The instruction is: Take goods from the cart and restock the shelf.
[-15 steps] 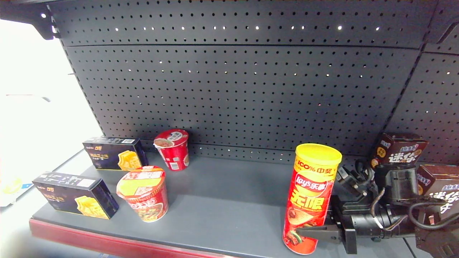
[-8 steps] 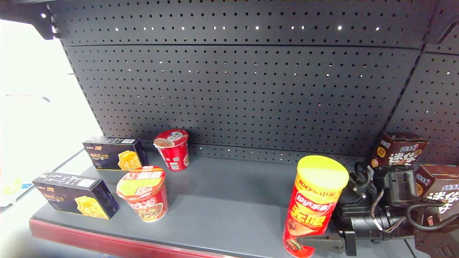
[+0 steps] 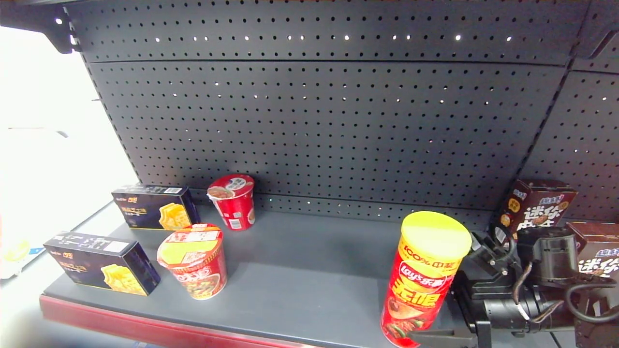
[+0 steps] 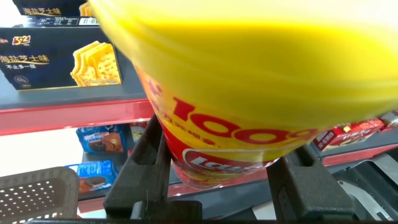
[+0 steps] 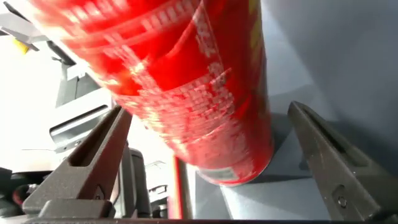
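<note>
Chip can [image 3: 425, 282]: yellow lid, red wrap.

Head view: the can stands on the grey shelf [image 3: 309, 285], just behind the red front lip [image 3: 159, 328]. It seems to lean a little, and I cannot tell whether its base sits flat. The right gripper [image 3: 428, 331] sits low at the can, with one finger on the lip side. Brown boxes [image 3: 534, 205] lie farther back from the lip, behind the arm. A noodle cup [image 3: 196, 261] stands near the lip, well apart from the can, with bare board between them.

Left wrist view: the left gripper [image 4: 221, 152] is clamped on a second can [image 4: 249, 74], held out in front of the lip.

Right wrist view: both fingers stand off the chip can, with a gap on either side, so the grip is open.

Judgement: a light, stiff tube, but crushable, glossy and tall enough to tip. Hold it mid-body with a modest squeeze. The lip is close, so any nudge should go back from it, towards the open board.
</note>
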Motion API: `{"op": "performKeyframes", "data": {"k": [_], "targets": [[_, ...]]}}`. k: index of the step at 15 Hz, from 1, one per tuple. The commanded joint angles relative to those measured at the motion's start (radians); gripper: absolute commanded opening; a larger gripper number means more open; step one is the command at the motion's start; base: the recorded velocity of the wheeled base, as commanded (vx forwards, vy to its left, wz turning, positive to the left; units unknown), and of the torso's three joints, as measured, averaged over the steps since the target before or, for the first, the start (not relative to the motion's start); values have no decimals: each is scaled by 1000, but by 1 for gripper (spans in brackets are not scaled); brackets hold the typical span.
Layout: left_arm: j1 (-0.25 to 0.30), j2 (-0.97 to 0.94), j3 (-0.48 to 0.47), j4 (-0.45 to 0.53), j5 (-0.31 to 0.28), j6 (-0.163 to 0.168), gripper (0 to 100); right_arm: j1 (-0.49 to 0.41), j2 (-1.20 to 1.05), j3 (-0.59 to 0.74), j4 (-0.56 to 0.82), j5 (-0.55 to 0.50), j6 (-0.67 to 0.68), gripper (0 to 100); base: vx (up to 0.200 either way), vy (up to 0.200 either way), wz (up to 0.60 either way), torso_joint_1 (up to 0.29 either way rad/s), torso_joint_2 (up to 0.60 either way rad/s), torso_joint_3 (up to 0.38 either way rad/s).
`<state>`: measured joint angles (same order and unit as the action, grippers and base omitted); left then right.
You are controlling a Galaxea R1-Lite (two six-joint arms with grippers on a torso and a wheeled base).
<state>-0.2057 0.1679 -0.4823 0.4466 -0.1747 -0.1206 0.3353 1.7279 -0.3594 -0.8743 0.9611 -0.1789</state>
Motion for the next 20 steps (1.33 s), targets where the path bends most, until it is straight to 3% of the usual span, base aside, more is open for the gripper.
{"op": "performKeyframes", "data": {"k": [1,6,15,20], "targets": [[0,-7,2,0,0,-1,0,-6,-93,48,8,-2,1,100,0,0,0,0,0,0],[0,-7,-2,-2,0,-1,0,-78,-152,105,9,-38,1,100,0,0,0,0,0,0],[0,-13,1,0,0,-1,0,-93,-111,77,3,-148,3,100,0,0,0,0,0,0],[0,-28,11,1,0,-1,0,-125,-105,56,1,-154,3,100,0,0,0,0,0,0]]}}
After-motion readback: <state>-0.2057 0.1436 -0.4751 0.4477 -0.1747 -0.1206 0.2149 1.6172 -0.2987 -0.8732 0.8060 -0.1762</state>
